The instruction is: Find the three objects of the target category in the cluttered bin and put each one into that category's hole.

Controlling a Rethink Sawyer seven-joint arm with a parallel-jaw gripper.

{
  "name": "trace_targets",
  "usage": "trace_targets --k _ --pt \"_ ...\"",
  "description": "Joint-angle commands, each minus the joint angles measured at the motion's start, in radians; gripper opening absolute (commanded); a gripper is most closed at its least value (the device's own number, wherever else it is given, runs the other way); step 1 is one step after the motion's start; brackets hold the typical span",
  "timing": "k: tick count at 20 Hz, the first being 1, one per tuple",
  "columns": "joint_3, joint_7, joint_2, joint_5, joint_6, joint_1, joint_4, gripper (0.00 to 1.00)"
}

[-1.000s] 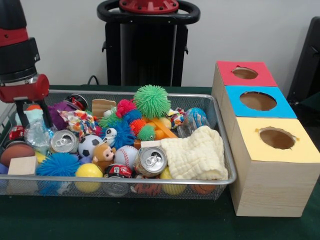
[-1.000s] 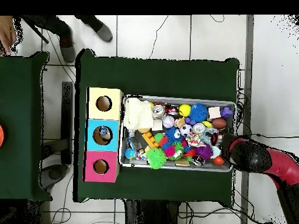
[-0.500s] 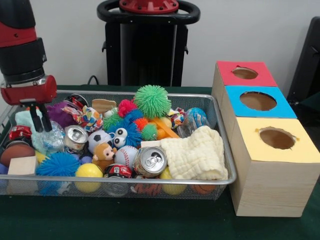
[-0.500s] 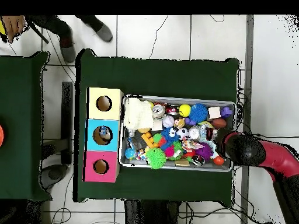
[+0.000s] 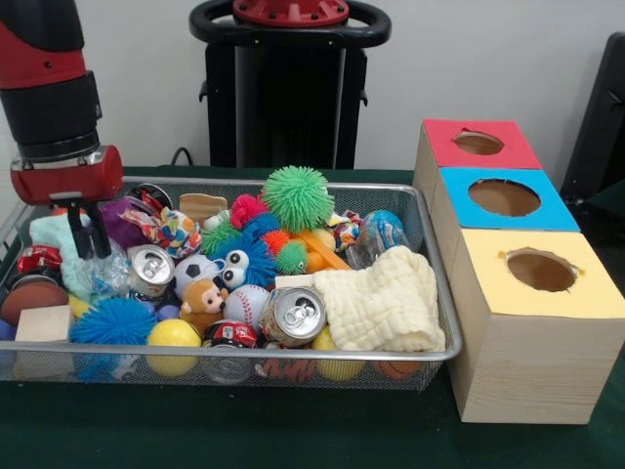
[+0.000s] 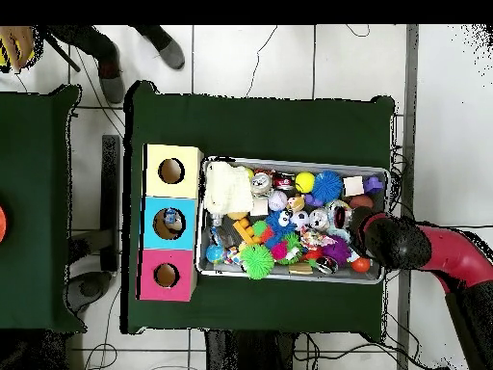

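A: Gripper [image 5: 86, 227] at the left of the front view, low inside the bin [image 5: 430, 293]. Its two dark fingers [image 5: 101, 233] stand close together, tips among crinkly clear plastic [image 5: 98, 274] and a pale cloth [image 5: 51, 234]. Whether they pinch anything I cannot tell.

B: Target category?

A: Not given. Three boxes at right: red [image 5: 479, 147], blue [image 5: 503, 198], yellow [image 5: 540, 272], each with one hole. In the overhead view the blue hole [image 6: 171, 221] seems to hold something already.

B: What lies nearest the tips?

A: A can [image 5: 151, 266] just right of them, a small red thing [image 5: 32, 260] to the left, a wood block [image 5: 44, 325] lower left. More cans toward bottom centre, one silver [image 5: 295, 315]. My guess is cans, but that is judgement only.

B: How to do the step well?

A: Clear the plastic first or come down beside it; a film between pad and object will likely slip. Grip the can across its round body, lift straight up clear of the rim, then travel right.

B: Risks?

A: The wrapper or cloth snagging and dragging neighbours out.
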Motion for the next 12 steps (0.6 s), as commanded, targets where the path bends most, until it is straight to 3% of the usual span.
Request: trace_targets --k 1,7,12 --pt "-0.051 0.028 -0.015 -0.007 -0.047 0.029 0.020 0.00" --pt "-0.047 0.110 -0.197 0.006 -0.144 -0.003 0.280 0.00" --pt "0.004 0.076 -0.299 0.025 -0.216 -0.072 0.497 0.00"
